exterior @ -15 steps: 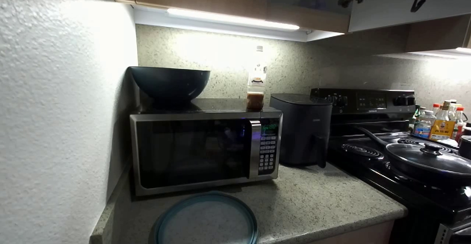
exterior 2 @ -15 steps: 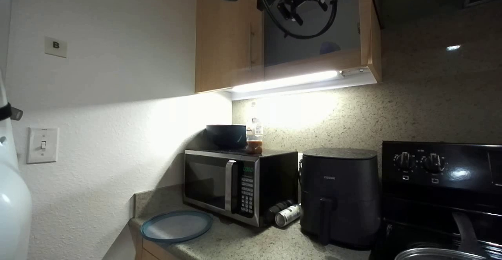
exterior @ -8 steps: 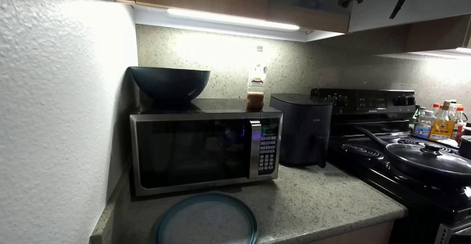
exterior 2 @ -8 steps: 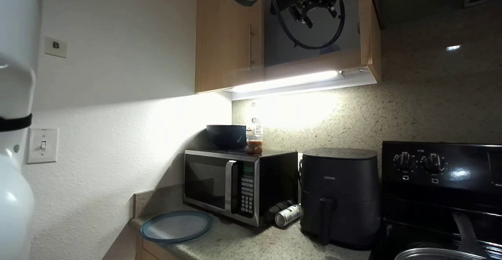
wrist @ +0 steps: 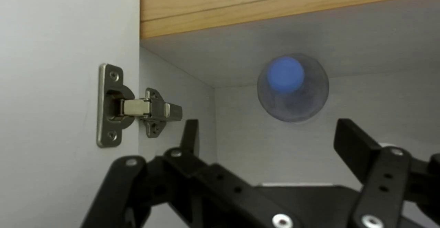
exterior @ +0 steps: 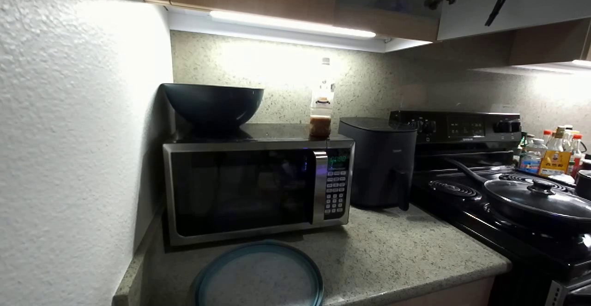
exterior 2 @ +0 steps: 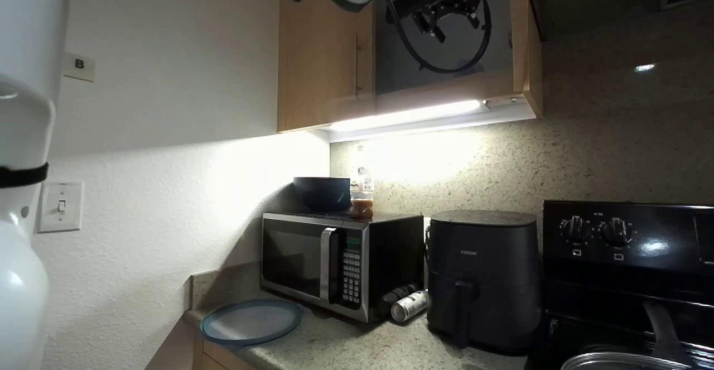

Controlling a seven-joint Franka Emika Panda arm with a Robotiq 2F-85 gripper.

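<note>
Spread wide, the claw (wrist: 270, 133) hangs before the open cupboard (exterior 2: 446, 92), its two fingers (wrist: 355, 149) well apart. Nearest to it is a see-through round vessel (wrist: 299, 95) with a blue disc (wrist: 285, 75), which sits inside on the cupboard's floor (wrist: 227, 56), beyond the gap between the fingers and apart from them; the wrist view shows this upside down. A metal hinge (wrist: 137, 107) joins the side wall (wrist: 197, 100) to the swung-out door (wrist: 51, 83). Below, in both exterior views, a dark bowl (exterior: 212, 105) and an upright bottle (exterior: 322, 100) with brown contents low in it stand on the microwave (exterior: 244, 190). The air fryer (exterior: 378, 163) stands just beside, with a can (exterior 2: 410, 306) lying between the two, and a teal-rimmed disc (exterior 2: 251, 322) lies on the counter (exterior: 406, 246) in front. A lidded pan (exterior: 531, 213) rests on the stove (exterior: 455, 149).
</note>
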